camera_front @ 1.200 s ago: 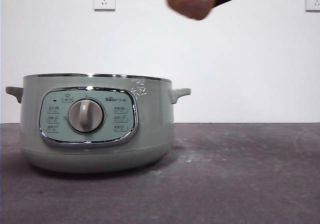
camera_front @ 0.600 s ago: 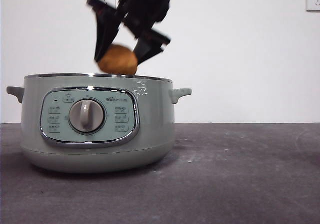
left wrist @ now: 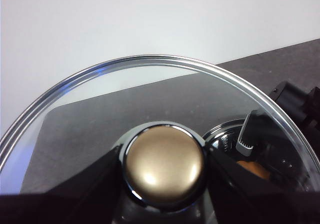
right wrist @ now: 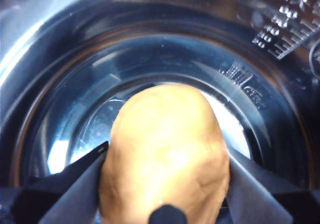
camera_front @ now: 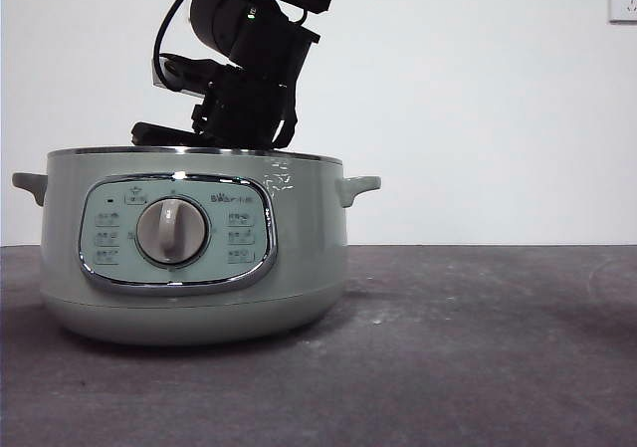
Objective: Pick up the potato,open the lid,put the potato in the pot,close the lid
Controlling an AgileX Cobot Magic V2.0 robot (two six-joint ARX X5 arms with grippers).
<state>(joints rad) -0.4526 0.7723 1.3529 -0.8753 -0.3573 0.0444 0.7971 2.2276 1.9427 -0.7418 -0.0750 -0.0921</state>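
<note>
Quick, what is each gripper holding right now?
Left gripper: shut on the lid by its knob.
Right gripper: shut on the potato, down inside the pot.

Table: you see a dark grey, matte, faintly speckled tabletop (camera_front: 478, 347) filling the lower part of the frame.
On it: your large round sage-green electric pot (camera_front: 189, 243) stands at left of centre.

even bright light, glare on knob (left wrist: 165, 165), potato (right wrist: 165, 154) blurred
</note>
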